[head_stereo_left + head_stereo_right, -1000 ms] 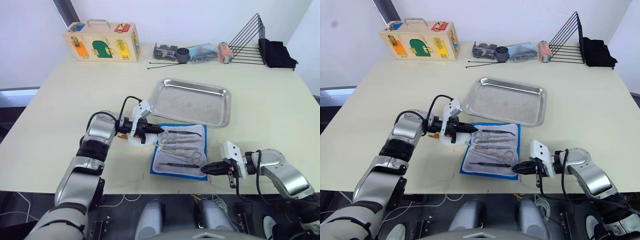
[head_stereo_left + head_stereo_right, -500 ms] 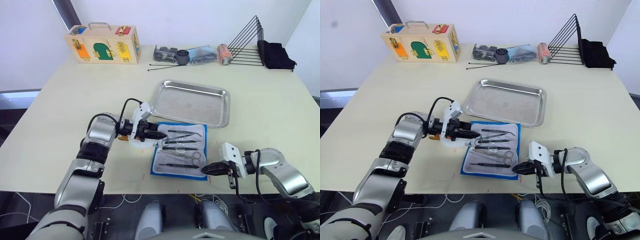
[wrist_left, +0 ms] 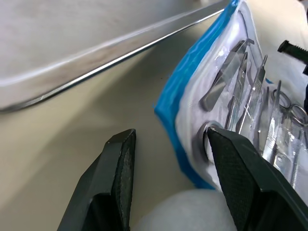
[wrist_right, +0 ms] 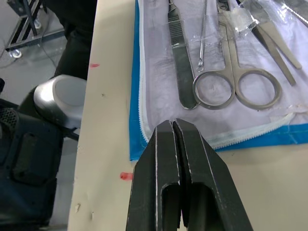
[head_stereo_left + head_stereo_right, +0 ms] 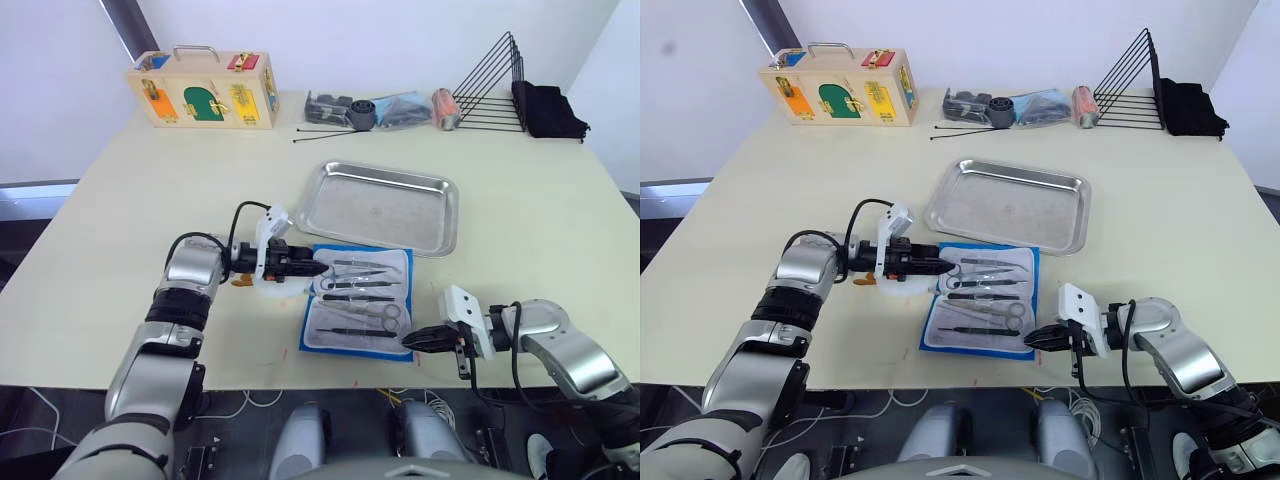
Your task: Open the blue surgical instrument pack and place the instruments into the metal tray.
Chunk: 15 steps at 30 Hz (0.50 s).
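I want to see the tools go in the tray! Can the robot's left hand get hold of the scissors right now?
Probably yes. The left gripper is open at the edge of the opened blue pack, and the scissors lie near its fingertips with clear plastic partly covering them.

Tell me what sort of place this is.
Probably a robot training lab, not a clinic: the cream table mixes an opened blue surgical instrument pack and metal tray with a wooden latch-board toy.

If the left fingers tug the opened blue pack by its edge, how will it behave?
The blue pack looks thin and floppy, lying flat, so it would probably bend or slide. The instruments lie tucked under clear plastic on its lining and may shift. The left gripper sits open at its edge.
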Tool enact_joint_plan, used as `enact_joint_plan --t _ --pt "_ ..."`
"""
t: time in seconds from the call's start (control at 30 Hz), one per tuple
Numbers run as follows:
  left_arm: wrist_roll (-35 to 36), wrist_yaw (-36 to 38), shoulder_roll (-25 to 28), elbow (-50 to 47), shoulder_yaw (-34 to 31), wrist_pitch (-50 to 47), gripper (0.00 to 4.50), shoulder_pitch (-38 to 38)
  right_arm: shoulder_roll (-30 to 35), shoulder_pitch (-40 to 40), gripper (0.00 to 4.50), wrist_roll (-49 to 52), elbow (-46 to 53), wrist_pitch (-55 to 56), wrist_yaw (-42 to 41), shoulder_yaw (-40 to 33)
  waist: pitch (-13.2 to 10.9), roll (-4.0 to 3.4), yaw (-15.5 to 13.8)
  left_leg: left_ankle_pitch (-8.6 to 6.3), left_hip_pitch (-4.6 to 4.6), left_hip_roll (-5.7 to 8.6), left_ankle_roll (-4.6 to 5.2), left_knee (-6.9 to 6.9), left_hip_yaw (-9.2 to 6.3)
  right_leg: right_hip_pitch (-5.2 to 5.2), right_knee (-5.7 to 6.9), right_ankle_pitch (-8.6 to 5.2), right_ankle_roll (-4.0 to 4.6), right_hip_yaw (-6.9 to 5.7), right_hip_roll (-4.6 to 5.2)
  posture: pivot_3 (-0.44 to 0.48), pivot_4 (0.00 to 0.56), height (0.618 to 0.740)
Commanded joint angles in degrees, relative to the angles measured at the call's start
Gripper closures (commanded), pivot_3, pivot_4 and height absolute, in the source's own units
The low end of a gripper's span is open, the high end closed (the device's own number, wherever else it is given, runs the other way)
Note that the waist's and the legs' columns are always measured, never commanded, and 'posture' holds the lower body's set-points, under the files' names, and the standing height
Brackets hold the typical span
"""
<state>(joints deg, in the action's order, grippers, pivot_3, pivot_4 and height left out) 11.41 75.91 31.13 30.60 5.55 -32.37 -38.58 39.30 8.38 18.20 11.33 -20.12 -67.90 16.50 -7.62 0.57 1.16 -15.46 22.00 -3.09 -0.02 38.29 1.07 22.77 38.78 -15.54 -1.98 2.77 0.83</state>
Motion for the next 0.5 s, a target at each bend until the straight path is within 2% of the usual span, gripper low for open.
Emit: enact_joint_plan --t 0.03,0.23,0.47,0.5 --pt "0.6 0.1 1.3 0.1 -0.5 1.3 1.94 2.6 0.2 0.0 4.5 1.9 1.7 -0.2 0.7 -3.1 0.0 0.05 0.0 0.0 0.0 0.0 0.0 0.0 0.0 0.0 0.0 0.0 0.0 0.0 0.0 0.0 0.15 0.74" --pt "3.9 1.7 1.3 -1.8 -3.2 8.2 1.94 4.3 0.1 -0.3 4.5 5.5 4.5 -2.4 1.2 -6.2 -0.1 0.13 0.1 0.0 0.01 -0.01 0.01 -0.01 0.0 0.02 0.01 0.0 0.01 0.01 0.0 0.0 0.15 0.74" --pt "5.5 3.3 3.0 -3.6 -4.2 11.3 1.94 4.5 0.5 -1.3 4.5 8.4 7.5 -2.7 2.0 -9.9 -0.5 0.4 -0.2 -0.01 0.09 -0.02 0.01 0.0 -0.01 0.06 -0.01 0.0 0.01 -0.03 0.0 0.0 0.15 0.74" --pt "5.8 3.4 3.2 -3.8 -4.5 11.9 1.91 4.3 0.6 -1.4 4.25 8.7 7.7 -2.6 2.0 -10.3 -0.5 0.44 -0.2 -0.01 0.1 -0.02 0.0 0.0 -0.01 0.08 0.0 0.0 0.01 -0.02 0.0 0.0 0.15 0.74"
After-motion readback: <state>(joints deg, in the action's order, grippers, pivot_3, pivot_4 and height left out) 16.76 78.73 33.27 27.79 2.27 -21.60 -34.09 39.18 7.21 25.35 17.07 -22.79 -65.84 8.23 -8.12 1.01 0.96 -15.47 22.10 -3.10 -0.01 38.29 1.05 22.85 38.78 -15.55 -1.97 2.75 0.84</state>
